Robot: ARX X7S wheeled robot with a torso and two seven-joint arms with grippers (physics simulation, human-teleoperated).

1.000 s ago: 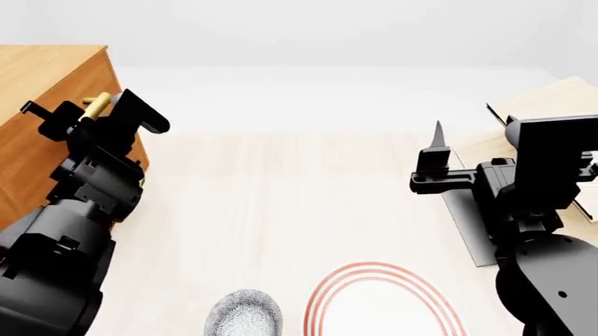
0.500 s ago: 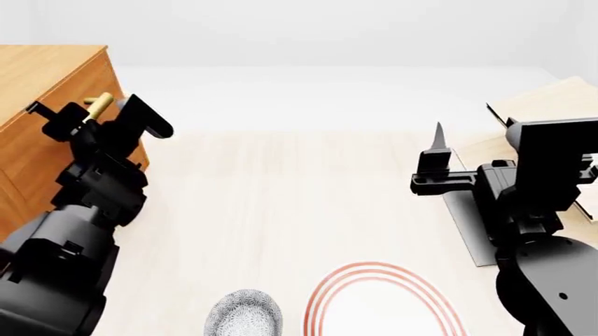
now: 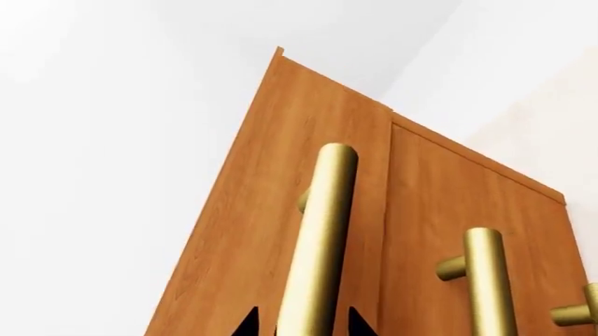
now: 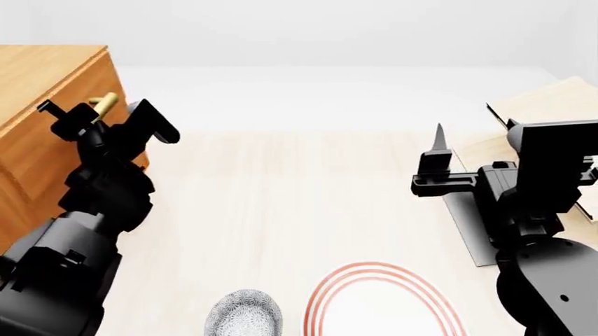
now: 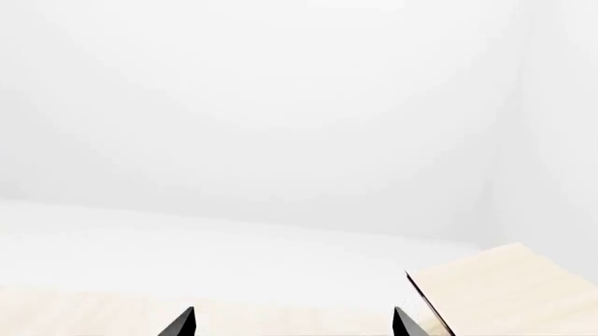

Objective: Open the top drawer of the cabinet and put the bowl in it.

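Drifted rightward, left tool (image 4: 103, 119) straddles top drawer (image 3: 309, 210) handle, spread; right tool (image 5: 291, 323) level, spread

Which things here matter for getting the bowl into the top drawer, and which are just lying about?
Belong to the job:
- top drawer, by its brass handle
- cabinet
- bowl
- left gripper, jaws either side of that handle

Lying about:
- red-ringed plate
- pale wooden rack
- right gripper, open, holding nothing

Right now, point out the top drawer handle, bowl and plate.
top drawer handle (image 3: 318, 238): left wrist view, mid bar.
bowl (image 4: 245, 315): head view, speckled body.
plate (image 4: 374, 269): head view, red-ringed far rim.
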